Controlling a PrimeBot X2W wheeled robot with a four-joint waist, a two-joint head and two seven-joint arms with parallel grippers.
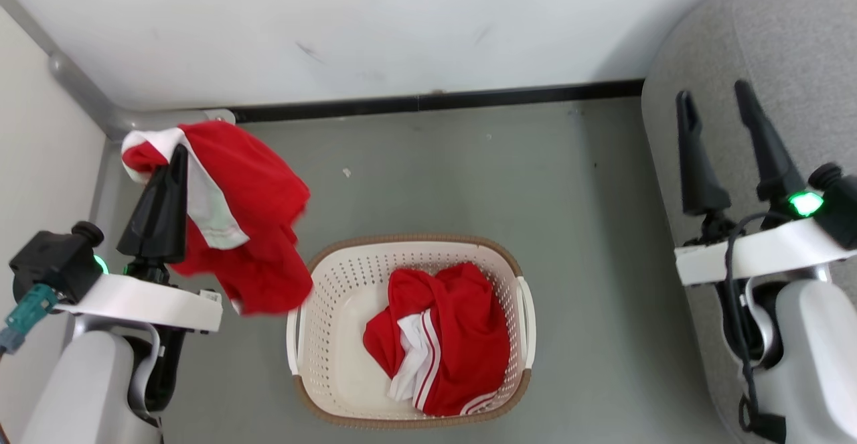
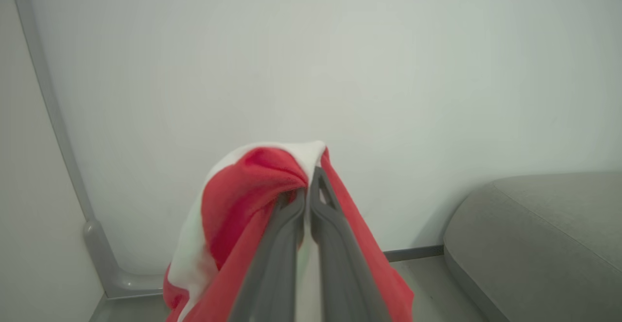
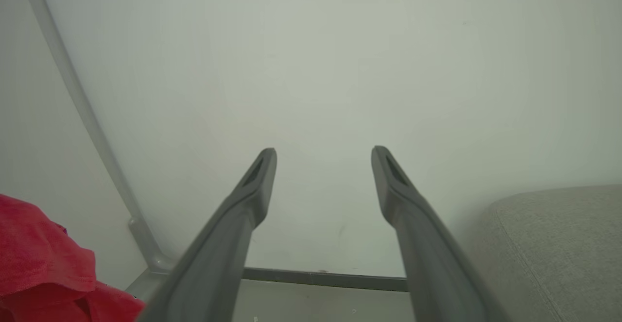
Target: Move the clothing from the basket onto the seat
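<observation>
Upper left, the left gripper (image 1: 178,156) clamps a red garment (image 1: 261,223), its white panel hanging loose. Lower centre, a second garment (image 1: 455,323), red with white stripes, lies crumpled in the basket (image 1: 415,238). At right, the right gripper (image 1: 713,96) gapes empty over the grey seat (image 1: 776,35).

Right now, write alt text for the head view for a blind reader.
The left gripper, shut, holds a red and white garment up beside a cream basket on the floor. A second red garment lies in the basket. The right gripper hangs open and empty by the grey sofa.
</observation>
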